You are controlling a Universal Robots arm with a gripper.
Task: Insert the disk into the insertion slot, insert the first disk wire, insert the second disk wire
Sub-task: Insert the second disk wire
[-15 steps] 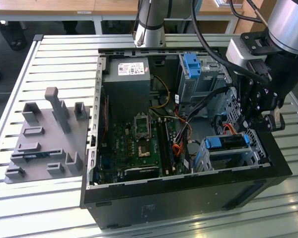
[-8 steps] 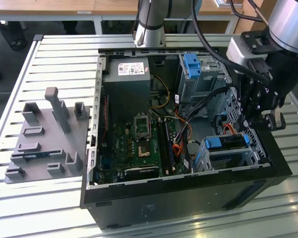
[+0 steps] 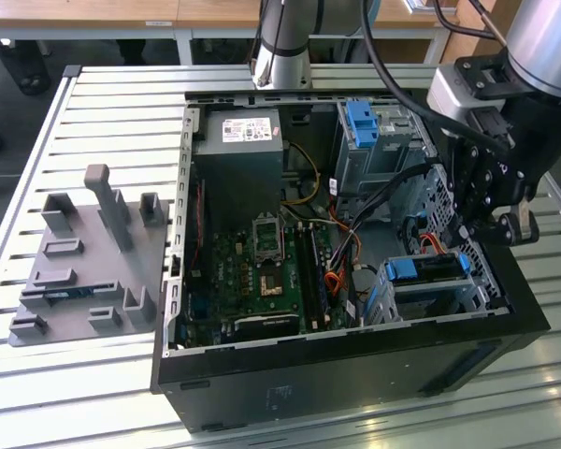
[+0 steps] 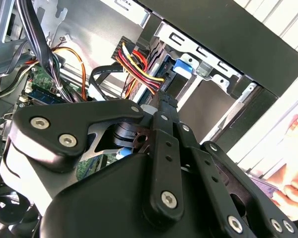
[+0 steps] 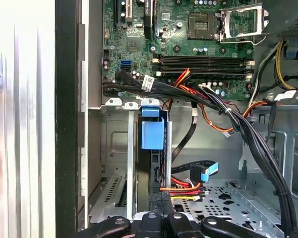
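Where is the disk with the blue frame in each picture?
Exterior view: the disk sits in the insertion slot at the exterior view's right.
First wrist view: the disk stands inside the insertion slot.
Second wrist view: the disk is beside red-yellow wires.
Shared landmark: green motherboard.

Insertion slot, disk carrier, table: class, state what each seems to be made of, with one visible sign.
Insertion slot: probably sheet steel, bare silver with a dull sheen, folded and perforated.
Disk carrier: likely moulded plastic, bright blue, smooth, slightly glossy.
Table: apparently aluminium, pale silver ribbed slats, matte.
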